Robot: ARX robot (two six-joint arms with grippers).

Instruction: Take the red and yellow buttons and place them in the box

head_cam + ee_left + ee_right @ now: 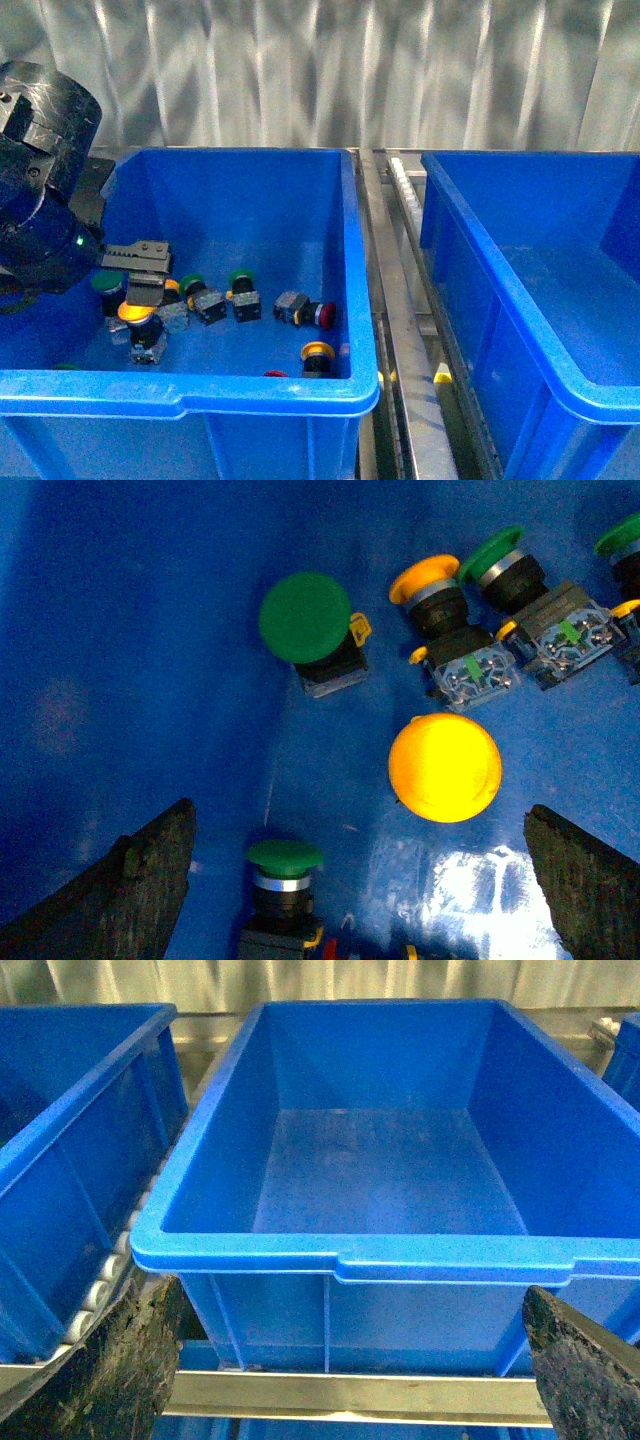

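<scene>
The left gripper (358, 810) is held low inside the left blue bin (190, 392). Its two fingers (140, 880) are spread wide, and nothing is held between them.

A yellow button (445, 768) is seen just ahead of the finger tips. It is in the gap between them, but nearer to one finger than the other. It is stood upright, so its round cap is pointed straight up at the wrist camera and its body is hidden under the cap. Its long line is run up and down. A small shift sideways is likely needed before the fingers can be closed around the cap. A green button (285, 865) is also found in the gap and could be bumped.

Further right in the same bin, a red button (320, 315) is laid on its side. Its long line is run left to right, with its cap pointed right. Both buttons are nearer to the left arm.

Further right again, the box (540, 200) is seen empty, well apart from the buttons. The right gripper (348, 1290) is held before it, opened wide, with nothing in it.
</scene>
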